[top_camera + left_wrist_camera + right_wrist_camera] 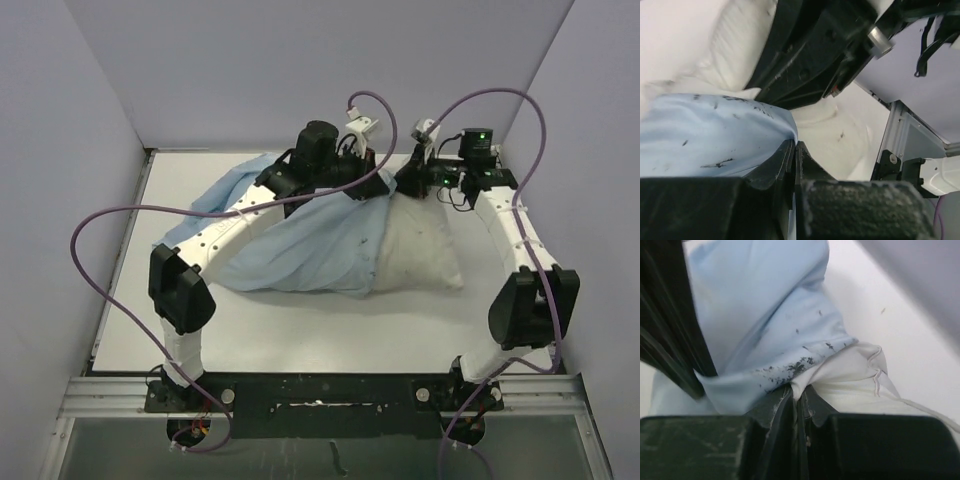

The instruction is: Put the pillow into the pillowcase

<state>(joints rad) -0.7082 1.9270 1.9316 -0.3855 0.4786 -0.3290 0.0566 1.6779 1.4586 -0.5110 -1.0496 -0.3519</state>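
The pillow [425, 250] hangs from both hands, half sheathed in the pillowcase [300, 245]. Its hem is clamped in the left hand [794, 150], hem and pillow edge together in the right hand [799, 396], presumably so the mouth can be drawn further along

Plump off-white pillow [420, 255], hanging from the two grippers, right end bare, left part inside wrinkled light-blue pillowcase [300, 245] with dark specks, open hem bunched across the pillow's middle, slack end trailing toward the far-left corner.
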